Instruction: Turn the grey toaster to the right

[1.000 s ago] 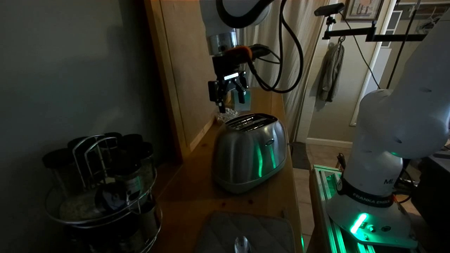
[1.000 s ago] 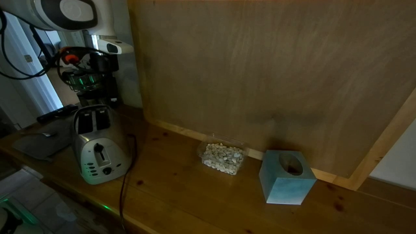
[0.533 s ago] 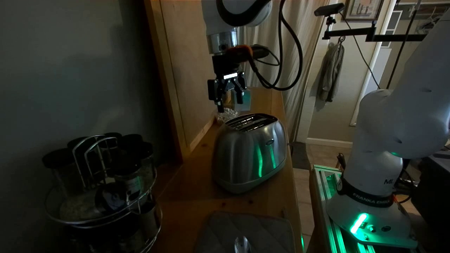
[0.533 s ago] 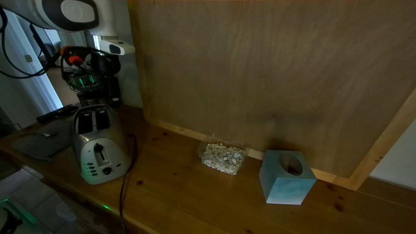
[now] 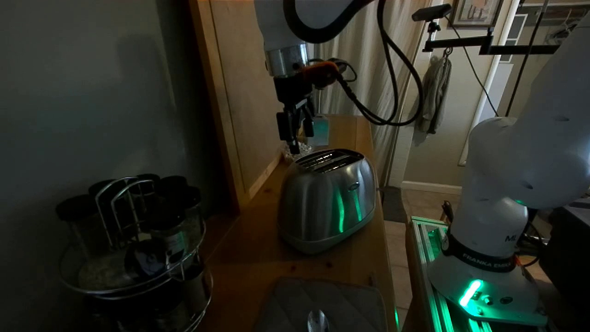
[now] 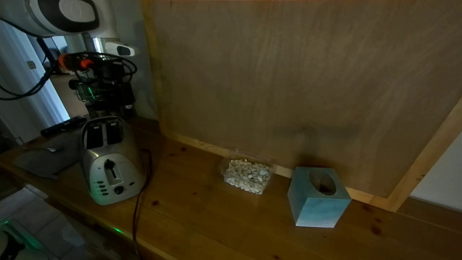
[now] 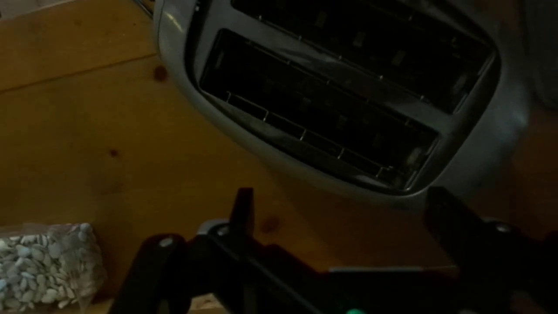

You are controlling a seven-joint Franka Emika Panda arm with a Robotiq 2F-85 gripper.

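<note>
Grey toaster (image 7: pixel 342 72) seated undisturbed on counter (image 7: pixel 122 187), at 12 o'clock from gripper (image 7: pixel 342 194) in wrist view. Gripper has been rotated; jaws spread, nothing held. Turn apparently not started; alignment likely being set.

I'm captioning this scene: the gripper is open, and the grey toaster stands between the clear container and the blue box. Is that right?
Not quite: the clear container stands between the grey toaster and the blue box, as an exterior view shows. The gripper is open.
</note>
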